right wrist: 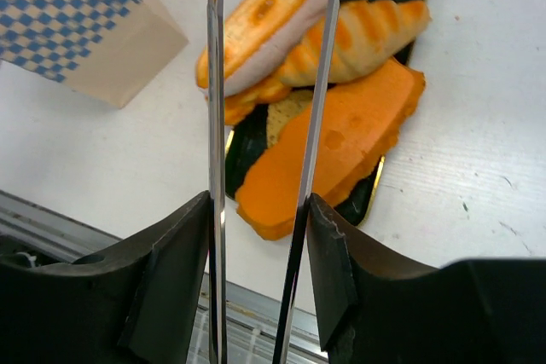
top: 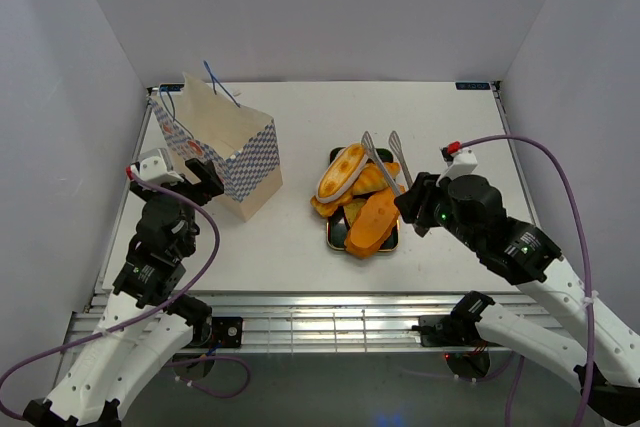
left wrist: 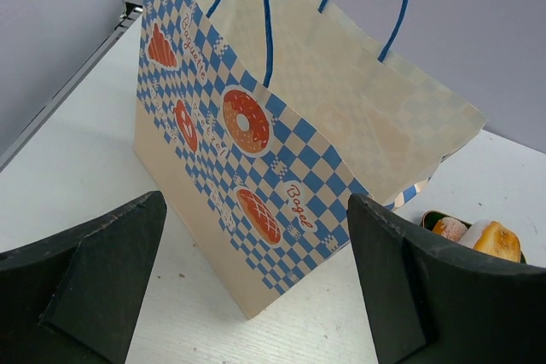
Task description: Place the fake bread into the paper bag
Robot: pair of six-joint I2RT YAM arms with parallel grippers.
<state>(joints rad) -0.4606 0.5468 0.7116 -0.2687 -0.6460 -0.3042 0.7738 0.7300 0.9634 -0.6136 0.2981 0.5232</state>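
Observation:
The fake bread is piled on a black tray right of centre: an oval cream-edged bun, a croissant and a long orange loaf. My right gripper is shut on silver tongs. The tongs' two arms stand apart and reach over the pile, with no bread pinched between them. The paper bag stands upright at the left, mouth open. My left gripper is open just in front of the bag's near corner, apart from it.
White walls close in the table on the left, the back and the right. The metal rail runs along the near edge. The bag's blue string handles stick up above its mouth. A strip of bare table lies between bag and tray.

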